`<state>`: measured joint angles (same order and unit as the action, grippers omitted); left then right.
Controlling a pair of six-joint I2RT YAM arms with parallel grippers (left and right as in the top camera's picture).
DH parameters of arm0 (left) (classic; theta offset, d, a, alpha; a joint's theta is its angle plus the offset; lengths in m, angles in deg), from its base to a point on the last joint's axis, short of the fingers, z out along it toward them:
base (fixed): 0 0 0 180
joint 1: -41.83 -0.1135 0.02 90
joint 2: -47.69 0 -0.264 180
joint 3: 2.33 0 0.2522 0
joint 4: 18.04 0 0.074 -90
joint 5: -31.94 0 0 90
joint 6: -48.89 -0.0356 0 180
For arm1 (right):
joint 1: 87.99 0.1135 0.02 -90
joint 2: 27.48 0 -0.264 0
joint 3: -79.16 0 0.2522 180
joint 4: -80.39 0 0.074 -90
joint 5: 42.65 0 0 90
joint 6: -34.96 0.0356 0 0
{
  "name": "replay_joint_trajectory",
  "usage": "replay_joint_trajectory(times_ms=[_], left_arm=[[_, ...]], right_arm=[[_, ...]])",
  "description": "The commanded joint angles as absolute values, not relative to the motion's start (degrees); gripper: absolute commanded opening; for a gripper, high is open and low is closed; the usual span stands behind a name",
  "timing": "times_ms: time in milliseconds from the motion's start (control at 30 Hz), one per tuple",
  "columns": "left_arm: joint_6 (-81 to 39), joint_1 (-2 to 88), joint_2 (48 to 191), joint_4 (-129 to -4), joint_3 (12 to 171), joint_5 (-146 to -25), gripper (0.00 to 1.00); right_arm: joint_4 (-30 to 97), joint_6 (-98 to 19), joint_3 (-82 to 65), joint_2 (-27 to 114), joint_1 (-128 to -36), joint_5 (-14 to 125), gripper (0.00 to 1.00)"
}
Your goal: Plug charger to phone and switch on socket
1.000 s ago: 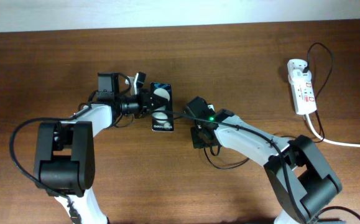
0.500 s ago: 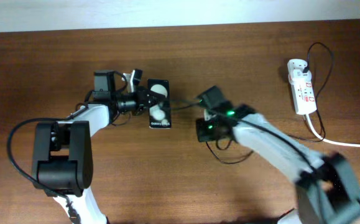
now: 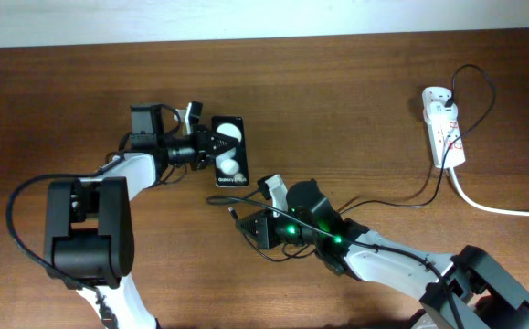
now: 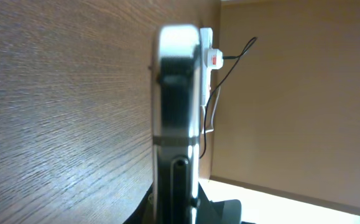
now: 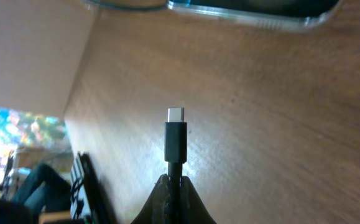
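Charger (image 5: 175, 134) tip sits clamped in the right gripper (image 3: 238, 217) jaws, on the near side of the phone (image 3: 228, 151) and not touching it; its cable trails right to the socket (image 3: 443, 137), far right. Left gripper (image 3: 206, 147) jaws grip the phone's left edge

The black rectangular phone (image 3: 227, 151) sits left of centre toward the far edge of the brown wooden table (image 3: 355, 82), the thin black charger (image 5: 175, 142) tip before it. The white plastic socket (image 3: 444, 128) strip is by the far right corner.
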<state>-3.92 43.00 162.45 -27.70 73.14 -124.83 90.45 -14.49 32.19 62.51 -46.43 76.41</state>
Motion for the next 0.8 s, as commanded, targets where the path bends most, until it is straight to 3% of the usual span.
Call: replay_joint_trajectory(times_ms=[0,100,767], left_arm=[[-3.4,45.4,161.6,-26.6,73.2,-124.5,0.00],[-4.7,45.7,161.6,-26.2,73.2,-124.7,0.00],[0.9,45.2,161.6,-25.8,73.2,-124.8,0.00]], right_arm=[[91.5,-10.6,32.3,62.2,-45.6,68.8,0.04],[91.6,-3.0,32.3,62.2,-45.6,61.3,0.04],[93.0,-5.3,32.3,62.2,-45.6,66.5,0.04]])
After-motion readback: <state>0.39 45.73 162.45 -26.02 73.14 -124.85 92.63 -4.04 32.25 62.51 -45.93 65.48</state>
